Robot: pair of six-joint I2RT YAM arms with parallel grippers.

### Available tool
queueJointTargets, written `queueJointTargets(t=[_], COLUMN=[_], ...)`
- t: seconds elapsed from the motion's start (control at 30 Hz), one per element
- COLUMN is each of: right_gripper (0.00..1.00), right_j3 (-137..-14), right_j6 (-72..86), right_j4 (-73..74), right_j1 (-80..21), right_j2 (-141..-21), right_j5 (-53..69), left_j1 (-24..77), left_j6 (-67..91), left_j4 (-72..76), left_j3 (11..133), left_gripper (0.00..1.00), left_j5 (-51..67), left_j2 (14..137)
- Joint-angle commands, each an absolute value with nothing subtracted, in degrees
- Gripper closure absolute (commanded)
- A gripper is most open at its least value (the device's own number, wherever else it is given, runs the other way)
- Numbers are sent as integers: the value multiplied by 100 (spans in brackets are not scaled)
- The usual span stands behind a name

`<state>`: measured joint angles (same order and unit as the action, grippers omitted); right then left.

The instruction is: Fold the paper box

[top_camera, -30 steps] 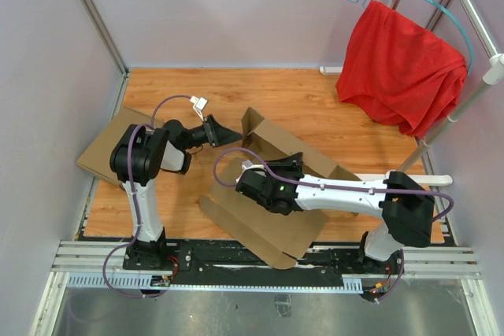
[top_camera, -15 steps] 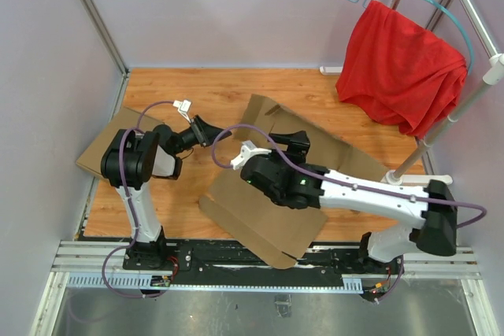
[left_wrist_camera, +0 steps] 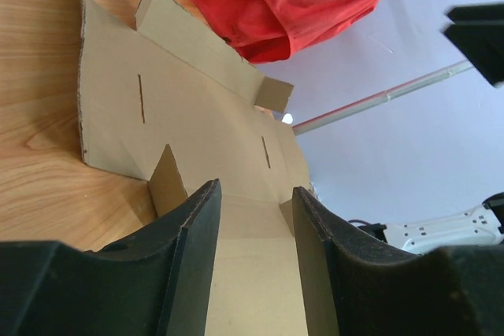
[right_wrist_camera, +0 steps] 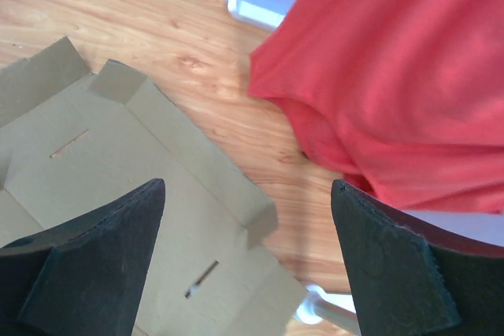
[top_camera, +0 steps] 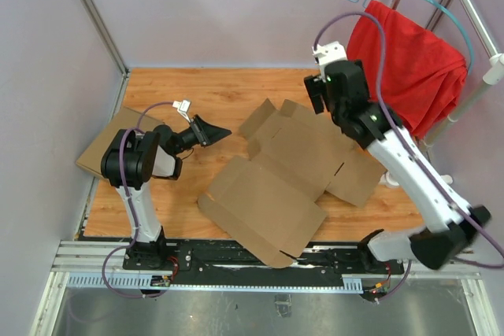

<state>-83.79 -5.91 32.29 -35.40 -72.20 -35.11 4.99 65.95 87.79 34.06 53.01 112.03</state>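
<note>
The paper box (top_camera: 276, 171) is laid flat at the middle of the table (top_camera: 197, 88), its long axis set from the near edge toward the far right corner. The left gripper (top_camera: 219, 131), part-spread and empty, is poised nearer, just left of it. The right gripper (top_camera: 313, 98), spread wide, is raised above its far flaps.

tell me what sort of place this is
Likely a robot test cell in a lab: plain partition walls around a wood-grain table, left arm and right arm bolted to a metal rail at its edge, a red cloth on a rack.
</note>
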Motion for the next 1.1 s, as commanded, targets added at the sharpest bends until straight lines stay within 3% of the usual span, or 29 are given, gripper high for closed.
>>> queueJointTargets(t=[0.0,0.17,0.4,0.63,1.07], right_gripper=[13,10,7,9,15], right_j3=[-8830,-8772,-9737,-10187,-10892], right_j6=[168,1011,-50,-946,-1546], right_j4=[3718,3251,3514,3655,4284], right_j1=[-2725,-1878,-1723,-1628,-1441], right_j2=[-8759,-9406,-10593,-11247,-12387], right_j5=[-1991,-1116,-579,-392,-236], left_j1=[475,466,466,457,457], left_j6=[6747,5630,4227,3759,3589], left_j4=[10208,7646,4399,3291,3273], left_j3=[3424,3604,4430,4514,4228], left_gripper=[53,52,50,49,49], left_j5=[5377,4986,4501,4118,3936], left_j2=[11030,10346,9625,9287,9194])
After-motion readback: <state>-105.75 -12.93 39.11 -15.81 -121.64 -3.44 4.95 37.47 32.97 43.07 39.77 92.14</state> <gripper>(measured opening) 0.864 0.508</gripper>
